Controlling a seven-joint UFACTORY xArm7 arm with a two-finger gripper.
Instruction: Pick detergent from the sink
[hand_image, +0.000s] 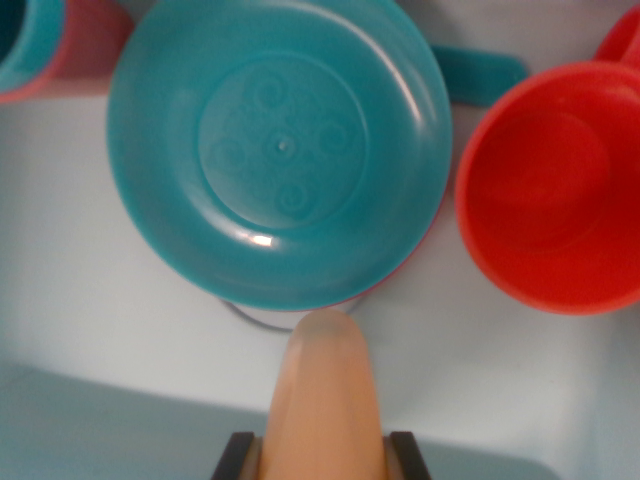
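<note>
The detergent is a pale orange bottle with a rounded top, rising from the bottom centre of the wrist view. Its tip points at the near rim of a teal bowl. My gripper is at the bottom edge, and its two dark fingers press against either side of the bottle, so it is shut on it. The bottle's lower part is out of frame. Beneath lies the white sink floor.
A large teal bowl fills the upper middle, with a grey drain ring showing under its near rim. A red cup sits at the right, with a teal handle behind it. A teal and red cup is at top left.
</note>
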